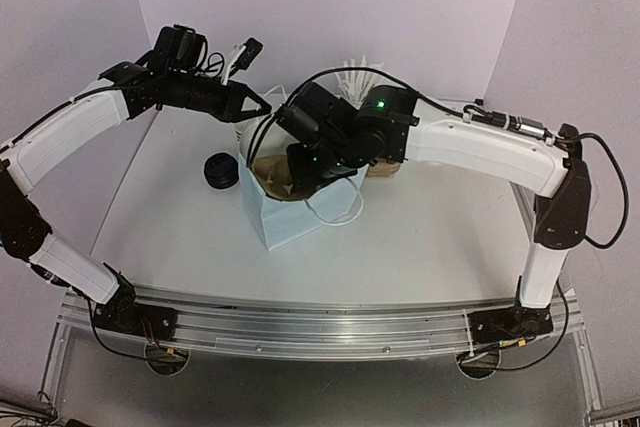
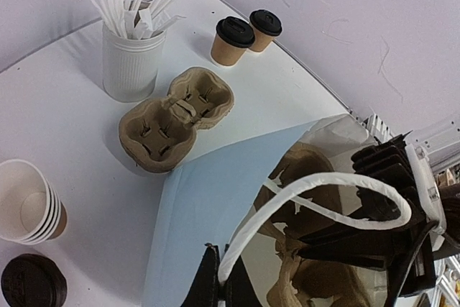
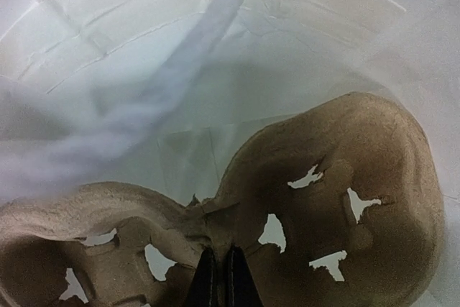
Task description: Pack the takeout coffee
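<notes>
A tan pulp cup carrier (image 3: 345,177) hangs inside the white paper bag (image 1: 300,217). My right gripper (image 3: 220,249) is shut on the carrier's middle ridge and reaches down into the bag (image 1: 292,175). My left gripper (image 2: 219,249) is shut on the bag's white handle (image 2: 323,181) and holds it up at the bag's far left side (image 1: 260,105). A second empty carrier (image 2: 176,116) lies on the table. Two brown cups with black lids (image 2: 233,39) (image 2: 264,29) stand behind it. A stack of open cups (image 2: 25,203) and a loose black lid (image 2: 32,282) sit to the left.
A white ribbed cup of white sticks (image 2: 133,55) stands beside the empty carrier. The loose black lid also shows in the top view (image 1: 218,170), left of the bag. White walls close in the back and sides of the table.
</notes>
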